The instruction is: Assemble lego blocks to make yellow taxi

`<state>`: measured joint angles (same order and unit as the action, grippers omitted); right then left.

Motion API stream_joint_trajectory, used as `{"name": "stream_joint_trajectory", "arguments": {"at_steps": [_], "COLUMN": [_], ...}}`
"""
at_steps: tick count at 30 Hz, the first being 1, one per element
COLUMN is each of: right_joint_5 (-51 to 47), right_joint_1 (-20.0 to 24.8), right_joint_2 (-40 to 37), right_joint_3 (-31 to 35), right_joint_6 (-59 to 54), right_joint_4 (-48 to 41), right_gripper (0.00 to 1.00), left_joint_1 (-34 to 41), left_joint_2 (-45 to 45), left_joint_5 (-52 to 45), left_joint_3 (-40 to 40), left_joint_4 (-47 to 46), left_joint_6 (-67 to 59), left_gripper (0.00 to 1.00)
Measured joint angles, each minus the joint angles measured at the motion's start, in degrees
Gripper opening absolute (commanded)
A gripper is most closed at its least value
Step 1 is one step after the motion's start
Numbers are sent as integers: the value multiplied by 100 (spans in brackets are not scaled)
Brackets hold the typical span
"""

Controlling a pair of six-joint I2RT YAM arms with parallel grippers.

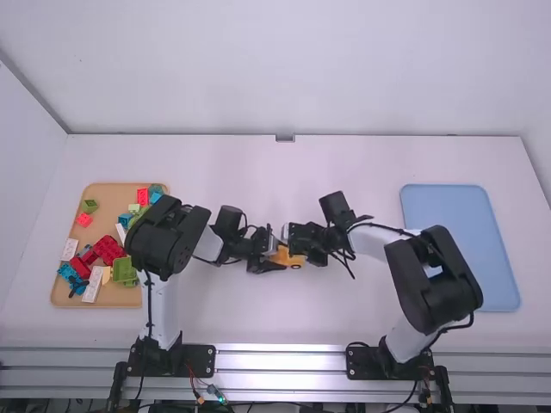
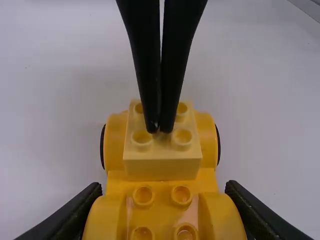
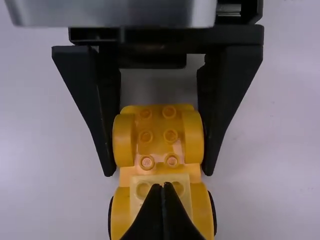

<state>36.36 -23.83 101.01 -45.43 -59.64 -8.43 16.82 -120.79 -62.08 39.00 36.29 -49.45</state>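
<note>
The left hand (image 3: 158, 171) clamps the yellow car base (image 2: 162, 192) on the surface (image 1: 280, 318), while the right hand (image 2: 159, 131), fingertips together, apparently presses the pale yellow block (image 2: 162, 162), needing next an even downward push.

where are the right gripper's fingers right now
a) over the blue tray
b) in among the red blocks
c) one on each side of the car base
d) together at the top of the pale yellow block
d: the right gripper has its fingers together, tips down between the studs of the pale yellow block that sits on the car base
</note>
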Motion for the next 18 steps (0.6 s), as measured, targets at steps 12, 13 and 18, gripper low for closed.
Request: {"name": "stream_joint_trajectory", "arguments": {"at_steps": [12,13,18], "right_joint_5": [17,175,1132], "right_joint_1": [20,101,872], "right_joint_2": [-44,-61,-859], "right_joint_3": [107,138,286], "right_joint_6": [-37,-79,-219], "right_joint_4": [437,433,341], "right_gripper": [0,0,29], "left_joint_1": [-52,-52,-52], "left_joint_2": [0,0,0], "left_joint_5": [39,39,122], "left_joint_3": [0,4,105], "left_joint_4": [26,26,7], "left_joint_6": [13,13,-4], "left_gripper": [30,30,32]}}
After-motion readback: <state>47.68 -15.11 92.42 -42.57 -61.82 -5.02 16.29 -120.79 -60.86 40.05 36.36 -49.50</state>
